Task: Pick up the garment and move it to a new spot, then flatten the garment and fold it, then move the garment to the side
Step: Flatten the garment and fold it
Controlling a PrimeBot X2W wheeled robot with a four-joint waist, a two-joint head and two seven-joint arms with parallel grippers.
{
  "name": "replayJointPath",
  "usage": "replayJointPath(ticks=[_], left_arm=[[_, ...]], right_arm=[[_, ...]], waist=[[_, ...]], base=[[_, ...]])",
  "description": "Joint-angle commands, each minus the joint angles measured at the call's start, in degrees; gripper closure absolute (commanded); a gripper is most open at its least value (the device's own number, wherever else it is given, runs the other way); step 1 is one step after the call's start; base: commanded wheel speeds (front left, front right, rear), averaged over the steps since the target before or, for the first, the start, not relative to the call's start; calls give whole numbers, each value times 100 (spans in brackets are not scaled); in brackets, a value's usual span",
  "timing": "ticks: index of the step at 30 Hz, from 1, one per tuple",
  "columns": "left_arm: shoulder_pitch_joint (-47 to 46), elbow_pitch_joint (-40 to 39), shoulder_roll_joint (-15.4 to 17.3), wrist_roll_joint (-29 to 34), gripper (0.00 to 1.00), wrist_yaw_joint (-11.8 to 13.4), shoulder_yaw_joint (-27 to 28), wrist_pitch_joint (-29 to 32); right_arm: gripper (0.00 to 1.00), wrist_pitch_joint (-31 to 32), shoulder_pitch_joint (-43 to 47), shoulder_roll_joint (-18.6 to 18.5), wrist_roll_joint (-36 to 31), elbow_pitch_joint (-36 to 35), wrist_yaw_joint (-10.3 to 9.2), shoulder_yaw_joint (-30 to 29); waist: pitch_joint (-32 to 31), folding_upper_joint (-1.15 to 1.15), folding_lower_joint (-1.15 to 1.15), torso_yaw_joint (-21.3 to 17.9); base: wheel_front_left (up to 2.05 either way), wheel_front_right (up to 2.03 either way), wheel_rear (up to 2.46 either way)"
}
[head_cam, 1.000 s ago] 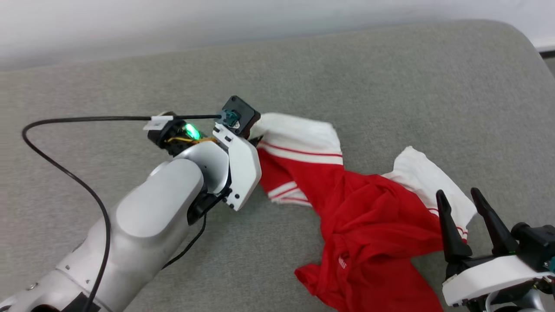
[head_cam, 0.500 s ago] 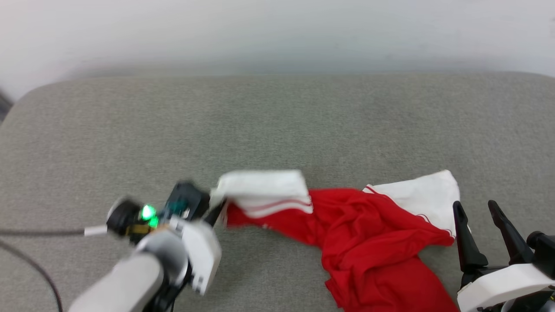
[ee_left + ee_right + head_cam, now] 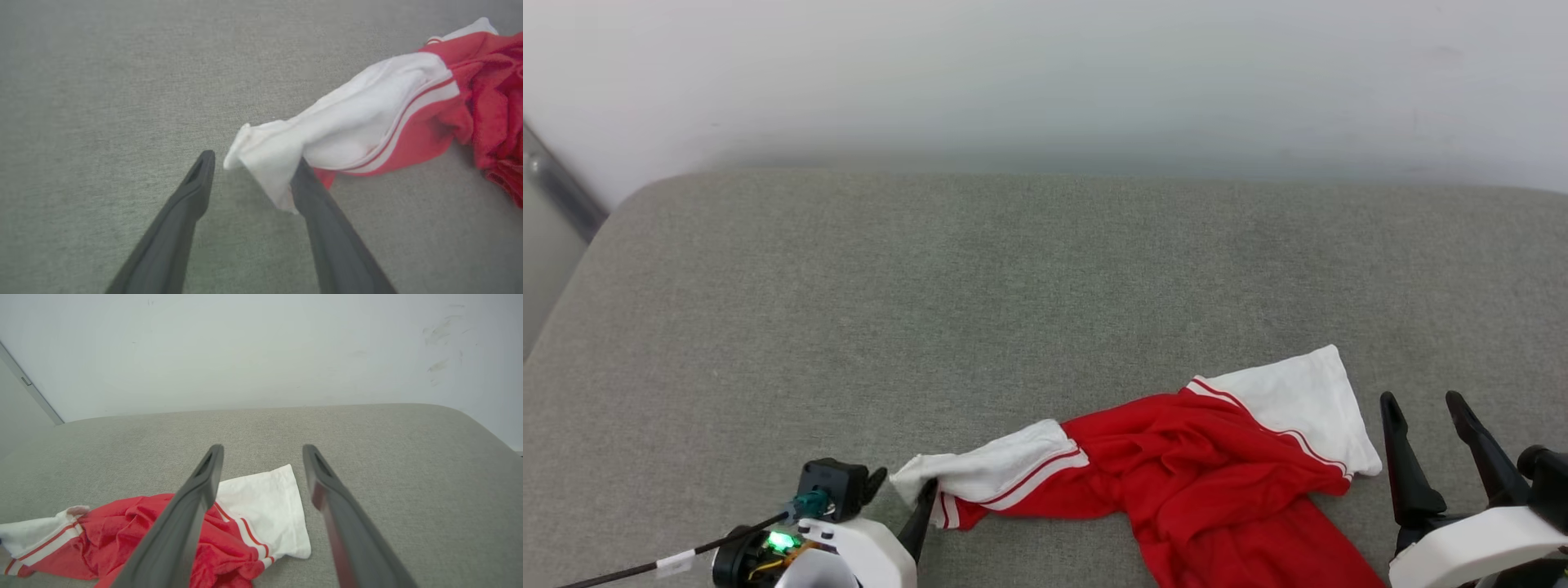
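The garment (image 3: 1201, 457), a red T-shirt with white striped sleeves, lies crumpled on the grey cushion near its front edge. My left gripper (image 3: 900, 492) sits at its left end, open. In the left wrist view the white sleeve (image 3: 359, 122) drapes loosely over the tip of one finger (image 3: 327, 220) of the left gripper (image 3: 253, 163); the other finger stands apart from the cloth. My right gripper (image 3: 1423, 400) is open just right of the other white sleeve (image 3: 1298, 408), touching nothing. In the right wrist view the right gripper (image 3: 263, 449) hovers above that sleeve (image 3: 265, 506).
The grey cushion (image 3: 1013, 286) stretches wide behind and left of the shirt, with rounded corners. A pale wall (image 3: 1045, 73) rises behind it. A black cable (image 3: 645, 566) trails left from my left wrist.
My left gripper has opened and let go of the white sleeve, which now rests loosely on one finger. The head camera has shifted. The right gripper stays open.
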Motion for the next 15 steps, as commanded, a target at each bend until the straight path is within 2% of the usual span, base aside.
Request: replayJointPath(ticks=[1, 5, 9, 12, 15], left_arm=[[35, -45, -6, 52, 0, 104, 99, -197], [-32, -249, 103, 122, 0, 323, 301, -490], [-134, -526, 315, 164, 0, 475, 422, -421], [-351, -766, 575, 228, 0, 378, 343, -14], [-689, -930, 849, 241, 0, 125, 162, 680]], right_arm=[[0, 30, 93, 1, -28, -17, -2, -4], [0, 50, 157, 1, -5, -37, -2, -11], [0, 61, 216, 1, 40, -31, -2, -18], [0, 57, 217, 1, 63, -51, -2, -30], [0, 36, 162, 1, 80, -78, -2, -10]], waist=[[-102, 0, 1, 31], [-220, 0, 1, 29], [-304, 0, 1, 0], [-288, 0, 1, -20], [-180, 0, 1, -57]], base=[[0, 0, 0], [0, 0, 0], [0, 0, 0], [0, 0, 0], [0, 0, 0]])
